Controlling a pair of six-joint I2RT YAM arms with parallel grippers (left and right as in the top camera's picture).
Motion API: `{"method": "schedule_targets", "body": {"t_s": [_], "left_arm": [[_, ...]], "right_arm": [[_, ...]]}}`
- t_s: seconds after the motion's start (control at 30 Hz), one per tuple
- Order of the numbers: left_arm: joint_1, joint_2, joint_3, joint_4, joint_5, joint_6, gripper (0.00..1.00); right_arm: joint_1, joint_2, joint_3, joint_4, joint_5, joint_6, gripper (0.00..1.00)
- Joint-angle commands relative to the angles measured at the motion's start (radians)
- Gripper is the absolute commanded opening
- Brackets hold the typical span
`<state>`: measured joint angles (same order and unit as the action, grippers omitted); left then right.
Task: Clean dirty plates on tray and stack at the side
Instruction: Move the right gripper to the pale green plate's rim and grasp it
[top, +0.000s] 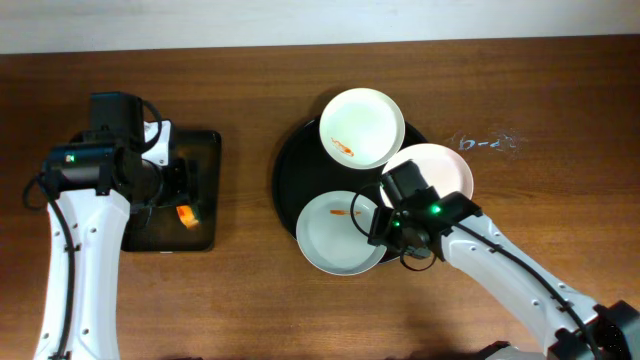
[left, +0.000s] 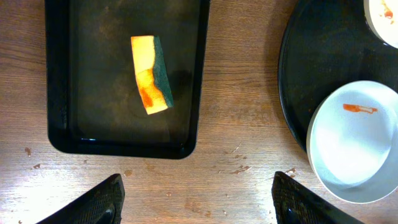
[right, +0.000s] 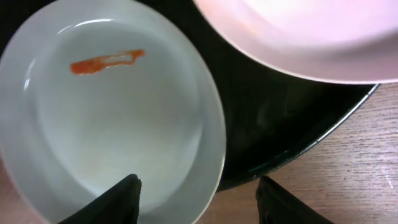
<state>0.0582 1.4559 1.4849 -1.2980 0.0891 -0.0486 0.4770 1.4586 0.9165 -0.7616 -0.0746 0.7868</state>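
The right gripper (right: 205, 202) hangs low over the near edge of the round black tray (right: 280, 124), jaws apart and gripping nothing. The rim of the pale blue-white plate (right: 112, 124) runs up between its fingertips, with the plate's bowl spreading away on the left finger's side. That plate carries one orange smear across its far half and sits partly over the tray's near rim. The pink-white plate (right: 298, 37) lies just beyond and overhangs the tray on the other side. From overhead, the white plate (top: 362, 125), smeared too, rests at the tray's far edge. The left gripper (left: 199, 202) is likewise spread and empty, with only bare wood between its fingertips. The sponge (left: 151, 74) lies straight ahead of it, inside the rectangular black tray (left: 59, 74). Its long axis points almost directly away from the fingers, so the jaws would close across its short width. The left arm is plainly the nearer to the sponge, the right to the plates. The wooden table (top: 250, 300) lies flat and open beside the round tray, which looks like room enough to stack there.
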Motion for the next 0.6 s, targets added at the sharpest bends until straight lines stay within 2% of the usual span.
{"method": "schedule_targets", "body": {"t_s": [0.0, 0.1, 0.2, 0.27, 0.5, 0.57], "left_arm": [[-0.003, 0.003, 0.0, 0.003, -0.007, 0.004, 0.74], [-0.003, 0.003, 0.0, 0.006, -0.007, 0.004, 0.73], [-0.003, 0.003, 0.0, 0.007, -0.007, 0.004, 0.73], [-0.003, 0.003, -0.002, 0.007, -0.007, 0.004, 0.73], [-0.003, 0.003, -0.023, 0.022, -0.006, 0.004, 0.73], [-0.003, 0.003, -0.025, 0.022, -0.006, 0.004, 0.74]], "right_arm": [[0.015, 0.021, -0.036, 0.021, -0.005, 0.112, 0.59], [0.016, 0.021, -0.043, 0.018, -0.075, 0.174, 0.5], [0.016, 0.021, -0.043, 0.005, -0.146, 0.185, 0.5], [0.021, 0.021, -0.043, -0.036, -0.165, 0.276, 0.5], [0.149, 0.021, -0.043, -0.011, -0.126, 0.525, 0.52], [0.203, 0.021, -0.043, 0.016, -0.058, 0.604, 0.6]]}}
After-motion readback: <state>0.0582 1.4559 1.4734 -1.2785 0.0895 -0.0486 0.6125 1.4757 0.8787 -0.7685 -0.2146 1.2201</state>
